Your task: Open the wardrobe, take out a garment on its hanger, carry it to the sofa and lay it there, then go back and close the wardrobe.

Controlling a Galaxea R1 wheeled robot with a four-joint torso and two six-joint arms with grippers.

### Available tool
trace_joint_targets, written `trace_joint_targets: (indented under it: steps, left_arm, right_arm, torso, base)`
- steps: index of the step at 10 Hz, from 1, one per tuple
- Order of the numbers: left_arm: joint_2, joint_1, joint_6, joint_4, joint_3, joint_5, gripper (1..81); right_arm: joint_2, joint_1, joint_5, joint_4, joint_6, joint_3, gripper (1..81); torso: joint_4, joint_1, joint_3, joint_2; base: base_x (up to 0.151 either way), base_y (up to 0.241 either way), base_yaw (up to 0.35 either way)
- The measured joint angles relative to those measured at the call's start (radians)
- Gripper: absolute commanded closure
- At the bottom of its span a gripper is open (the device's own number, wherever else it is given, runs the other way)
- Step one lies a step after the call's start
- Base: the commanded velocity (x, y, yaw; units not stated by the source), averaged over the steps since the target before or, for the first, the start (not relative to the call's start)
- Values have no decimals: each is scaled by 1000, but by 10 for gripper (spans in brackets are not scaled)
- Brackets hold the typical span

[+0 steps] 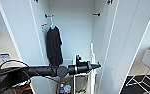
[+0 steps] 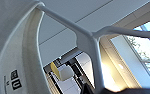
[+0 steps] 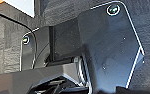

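My left gripper (image 1: 99, 65) reaches forward near the right side of the tall white wardrobe (image 1: 121, 37), which stands open. Its fingers are nearly closed. The thin white plastic hanger (image 2: 88, 41) shows right beside the gripper. Farther back on the left hangs a black shirt (image 1: 53, 45).

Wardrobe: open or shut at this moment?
Open. Both wardrobe doors are swung wide in the head view, showing the white interior with a black shirt hanging inside.
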Motion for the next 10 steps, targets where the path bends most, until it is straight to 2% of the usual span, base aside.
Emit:
trace_joint_targets:
  steps: [10]
  left_arm:
    - [3, 10, 1, 5, 2, -1, 811]
  right_arm:
    - [0, 0, 0, 0, 0, 0, 10]
  torso:
    - [0, 0, 0, 0]
  base:
    - [0, 0, -9]
